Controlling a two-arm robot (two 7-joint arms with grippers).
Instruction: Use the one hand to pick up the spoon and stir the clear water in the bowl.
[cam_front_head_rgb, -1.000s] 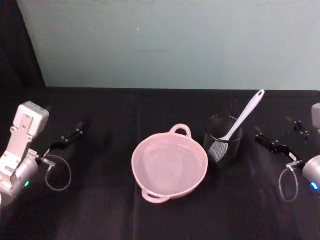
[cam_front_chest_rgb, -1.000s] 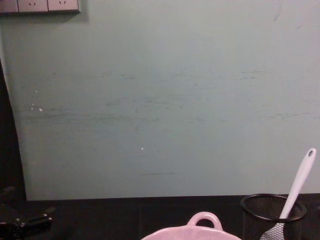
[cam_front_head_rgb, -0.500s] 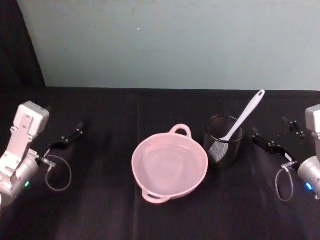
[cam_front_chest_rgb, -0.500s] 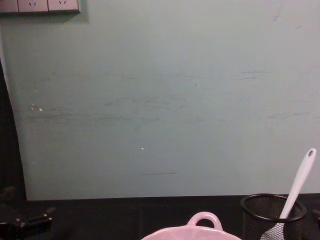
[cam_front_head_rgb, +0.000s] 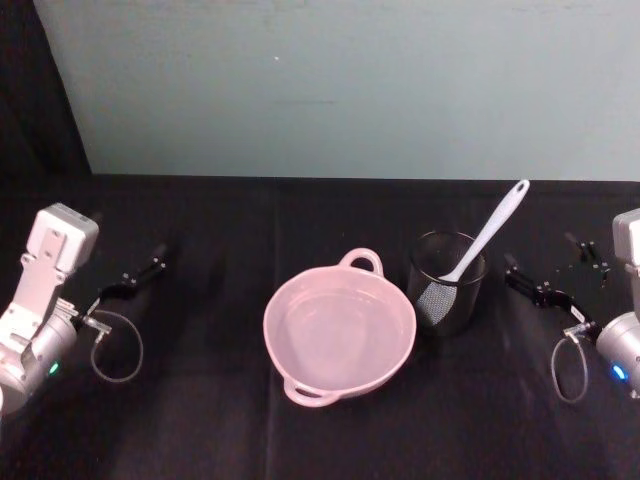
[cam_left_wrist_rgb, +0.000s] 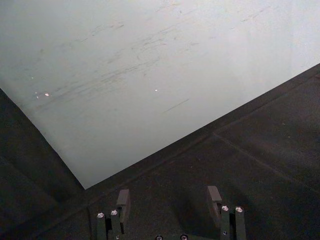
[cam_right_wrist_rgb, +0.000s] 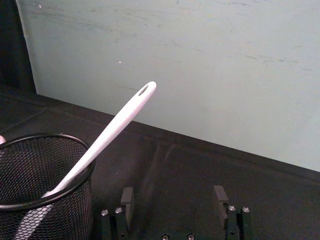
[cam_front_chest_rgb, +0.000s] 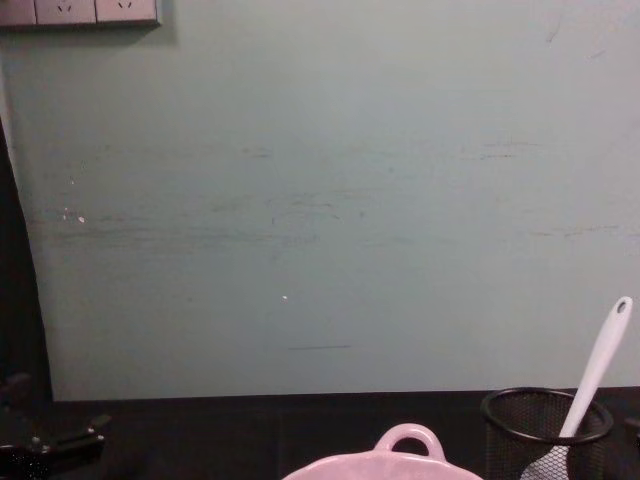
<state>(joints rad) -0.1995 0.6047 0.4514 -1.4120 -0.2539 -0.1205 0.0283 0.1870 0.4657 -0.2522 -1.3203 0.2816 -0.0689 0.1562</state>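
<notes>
The right end effector (cam_front_head_rgb: 545, 290) hovers low over the black tabletop (cam_front_head_rgb: 200, 420) just to the right of the mesh cup (cam_front_head_rgb: 446, 280), its two fingers spread apart with nothing between them; in the right wrist view those fingers (cam_right_wrist_rgb: 127, 199) stand wide with bare cloth in the gap. It is near the cup but not touching it or the spoon.

The spoon (cam_front_head_rgb: 487, 233) stands in the mesh cup, head down inside the mesh, its handle leaning up and away toward the cup's right, the holed end clear above the rim. Nothing grips it.

The bowl (cam_front_head_rgb: 339, 329) sits just left of the mesh cup, close beside it, upright, with clear water in it that looks calm. In the chest view its loop handle (cam_front_chest_rgb: 408, 441) faces the wall.

The left end effector (cam_front_head_rgb: 135, 278) rests well to the left of the bowl, also spread and empty, apparently parked.

By my reading, the task is barely begun: only an approach is under way. Grasping the handle, lifting the spoon out of the cup, carrying it over the bowl, dipping it and stirring all remain.
</notes>
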